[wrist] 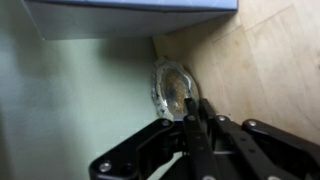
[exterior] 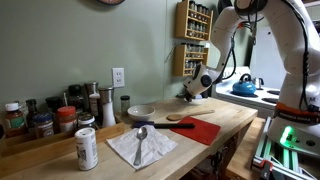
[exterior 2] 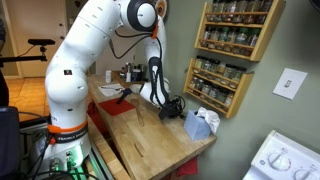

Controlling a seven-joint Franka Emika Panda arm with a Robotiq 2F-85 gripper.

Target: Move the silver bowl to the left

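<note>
The white arm (exterior: 290,50) reaches in from the 3 o'clock side of an exterior view, arching high and coming down to the gripper (exterior: 196,84). The gripper hangs above the back of the wooden counter (exterior: 232,122), tilted toward the green wall (exterior: 60,45). In another exterior view the gripper (exterior 2: 172,106) sits low over the wood, below the bent elbow. In the wrist view the claw (wrist: 190,108) has its fingers nearly together, most likely with something thin between them. A round shiny thing (wrist: 172,88) shows right at its fingertips, most likely what it holds.

A row of dark jars (exterior: 40,118) lines the back at 9 o'clock, and a can (exterior: 87,148) stands upright near the front edge. The white bowl (exterior: 141,112) sits upright at the back of the counter, just beside a white shaker (exterior: 107,106) and a glass jar (exterior: 124,105) at its 9 o'clock. Whether its pale inside holds anything cannot be told. The gripper is well apart from it, toward 2 o'clock. A blue kettle (exterior: 243,87) stands farther off at 3 o'clock.

A white napkin (exterior: 140,148) with a metal spoon (exterior: 141,138) lies near the bowl's 6 o'clock side. A wooden spoon (exterior: 180,118) and a red cloth (exterior: 203,129) lie at its 3 to 4 o'clock. Bare wood shows at the bowl's 8 o'clock, between the shaker and the can.
</note>
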